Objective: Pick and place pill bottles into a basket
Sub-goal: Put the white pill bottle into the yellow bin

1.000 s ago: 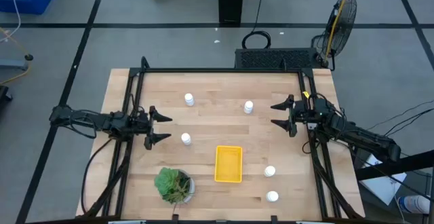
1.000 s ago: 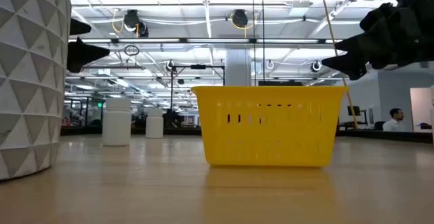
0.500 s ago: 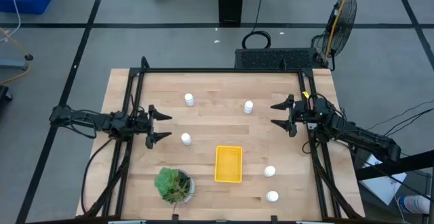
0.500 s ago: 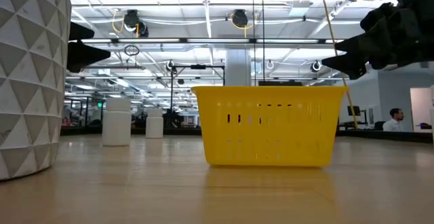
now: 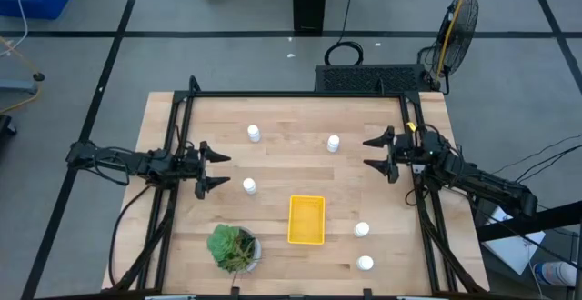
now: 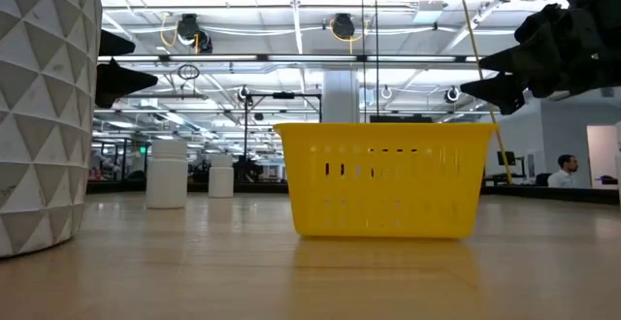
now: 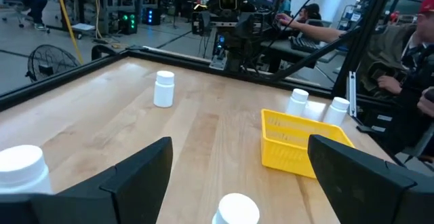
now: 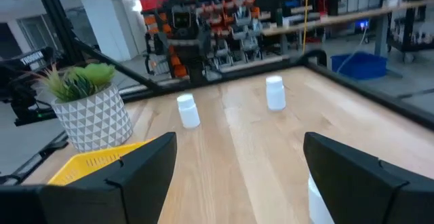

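**Both arms wait at the edges, five bottles loose on the tabletop**

From overhead I see my left gripper [image 5: 211, 167] at the left edge of the wooden tabletop [image 5: 282, 168], its fingers spread wide and holding nothing. Just beside it, towards the middle, stands one pill bottle [image 5: 249, 185]. Another pill bottle [image 5: 254, 134] stands farther back on the left half. Near the front left corner sits the potted plant [image 5: 234, 247], green leaves in a white faceted pot.

The yellow basket [image 5: 306, 219] lies at the front centre, with nothing in it that I can see. In the low view it stands level, its slotted wall facing the camera, with two bottles showing behind it to the left.

Moving right, a third pill bottle [image 5: 334, 143] stands back of the basket, towards the middle of the tabletop. Two more sit front right: one [image 5: 362, 230] near the basket's right side, and one [image 5: 366, 264] nearer the front edge. All five stand upright, apart from one another and outside the basket.

My right gripper [image 5: 380, 153] is at the right edge, fingers likewise wide apart and empty. Both grippers are above the tabletop, well apart from each other and pointing inward.

People sit at benches in the room beyond.
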`<state>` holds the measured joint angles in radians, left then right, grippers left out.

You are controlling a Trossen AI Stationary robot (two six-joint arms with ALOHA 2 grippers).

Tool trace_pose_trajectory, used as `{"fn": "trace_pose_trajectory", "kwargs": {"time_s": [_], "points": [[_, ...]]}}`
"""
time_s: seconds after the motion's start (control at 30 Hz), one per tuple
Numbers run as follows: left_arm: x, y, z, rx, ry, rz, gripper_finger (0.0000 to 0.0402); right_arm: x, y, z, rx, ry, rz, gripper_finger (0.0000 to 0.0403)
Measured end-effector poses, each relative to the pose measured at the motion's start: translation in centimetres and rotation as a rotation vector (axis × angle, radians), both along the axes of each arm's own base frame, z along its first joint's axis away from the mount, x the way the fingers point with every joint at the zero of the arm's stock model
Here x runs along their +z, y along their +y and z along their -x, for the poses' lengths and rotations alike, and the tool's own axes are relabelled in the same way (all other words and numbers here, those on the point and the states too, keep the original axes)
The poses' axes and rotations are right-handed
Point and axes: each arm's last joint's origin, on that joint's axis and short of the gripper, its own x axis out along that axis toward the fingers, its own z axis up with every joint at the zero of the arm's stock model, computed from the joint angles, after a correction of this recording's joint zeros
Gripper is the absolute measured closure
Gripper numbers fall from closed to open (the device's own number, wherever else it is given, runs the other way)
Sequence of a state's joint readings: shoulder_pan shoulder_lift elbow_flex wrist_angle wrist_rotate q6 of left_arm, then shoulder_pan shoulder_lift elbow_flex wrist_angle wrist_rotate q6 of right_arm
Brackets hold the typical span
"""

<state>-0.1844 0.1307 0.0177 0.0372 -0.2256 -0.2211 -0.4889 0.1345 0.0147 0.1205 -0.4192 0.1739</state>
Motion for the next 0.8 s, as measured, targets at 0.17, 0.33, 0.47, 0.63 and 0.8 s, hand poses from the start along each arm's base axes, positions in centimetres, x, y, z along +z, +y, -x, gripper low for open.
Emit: {"fn": "trace_pose_trajectory", "kwargs": {"time_s": [0.17,0.33,0.47,0.63,0.8], "points": [[0.0,0.0,0.0,0.000,0.000,0.000,0.0055,0.8,0.2,0.0,0.061,-0.060,0.008,0.0090],[0.0,0.0,0.0,0.001,0.000,0.000,0.0055,4.6,0.5,0.1,0.168,-0.119,0.046,0.0090],[0.0,0.0,0.0,0.003,0.000,0.000,0.0055,7.5,0.4,-0.9,0.214,-0.096,0.033,0.0090],[0.0,0.0,0.0,0.003,-0.002,0.001,0.0055,10.3,0.0,-3.7,0.276,-0.030,-0.009,0.0090],[0.0,0.0,0.0,0.004,-0.002,0.005,0.0055,12.6,1.2,-6.9,0.418,0.014,-0.005,0.0090]]}}
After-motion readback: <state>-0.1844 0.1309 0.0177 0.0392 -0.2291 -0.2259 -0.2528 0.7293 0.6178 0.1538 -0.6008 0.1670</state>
